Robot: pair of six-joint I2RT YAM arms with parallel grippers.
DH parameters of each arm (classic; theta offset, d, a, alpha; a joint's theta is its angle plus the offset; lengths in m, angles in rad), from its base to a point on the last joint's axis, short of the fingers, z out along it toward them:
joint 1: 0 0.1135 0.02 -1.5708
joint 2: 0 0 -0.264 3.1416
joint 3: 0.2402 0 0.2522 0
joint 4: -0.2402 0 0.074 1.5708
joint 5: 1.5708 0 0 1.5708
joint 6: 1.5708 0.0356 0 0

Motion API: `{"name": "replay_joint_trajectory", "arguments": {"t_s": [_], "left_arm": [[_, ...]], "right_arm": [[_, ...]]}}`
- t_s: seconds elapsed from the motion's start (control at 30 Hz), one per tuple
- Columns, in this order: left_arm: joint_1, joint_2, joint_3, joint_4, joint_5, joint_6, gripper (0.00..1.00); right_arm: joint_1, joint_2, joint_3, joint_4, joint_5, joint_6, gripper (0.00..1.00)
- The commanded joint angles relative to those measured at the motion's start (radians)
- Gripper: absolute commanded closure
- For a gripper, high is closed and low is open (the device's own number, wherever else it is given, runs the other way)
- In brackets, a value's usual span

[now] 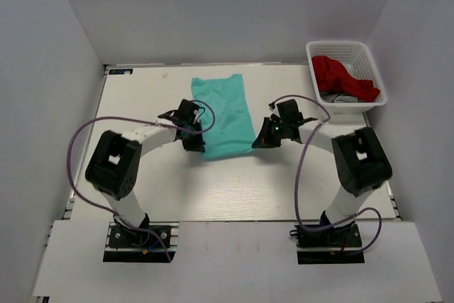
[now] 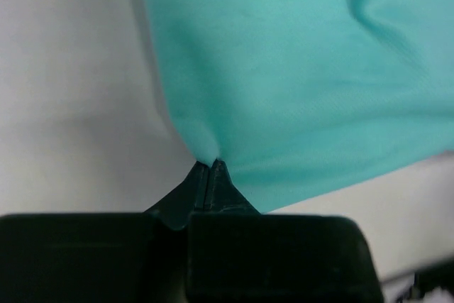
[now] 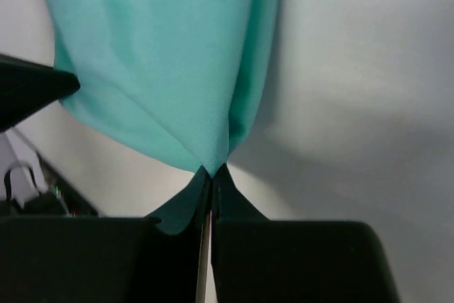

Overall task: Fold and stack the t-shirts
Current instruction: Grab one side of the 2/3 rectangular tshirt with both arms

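A plain turquoise t-shirt lies on the white table as a long folded strip running from the back toward me. My left gripper is shut on its near left corner, seen pinched at the fingertips in the left wrist view. My right gripper is shut on its near right corner, seen in the right wrist view. The near edge of the cloth is lifted between the two grippers; it also fills the upper left of the right wrist view.
A white plastic basket stands at the back right and holds a red garment over something grey. White walls enclose the table on the left, back and right.
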Motion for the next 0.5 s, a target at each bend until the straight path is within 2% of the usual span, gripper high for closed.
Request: {"name": "replay_joint_trajectory", "arguments": {"t_s": [0.0,0.23,0.37,0.47], "left_arm": [[-0.038,-0.204,-0.083,-0.109,0.156,0.033,1.00],[-0.072,-0.488,-0.164,-0.264,0.378,0.042,1.00],[-0.081,-0.584,-0.125,-0.289,0.523,0.042,1.00],[-0.081,-0.615,-0.102,-0.289,0.532,0.024,1.00]], "right_arm": [[0.009,-0.167,-0.051,-0.211,-0.109,-0.139,1.00],[0.026,-0.446,-0.078,-0.526,-0.285,-0.280,1.00],[0.024,-0.536,-0.030,-0.617,-0.350,-0.305,1.00],[0.018,-0.566,0.005,-0.625,-0.367,-0.303,1.00]]}}
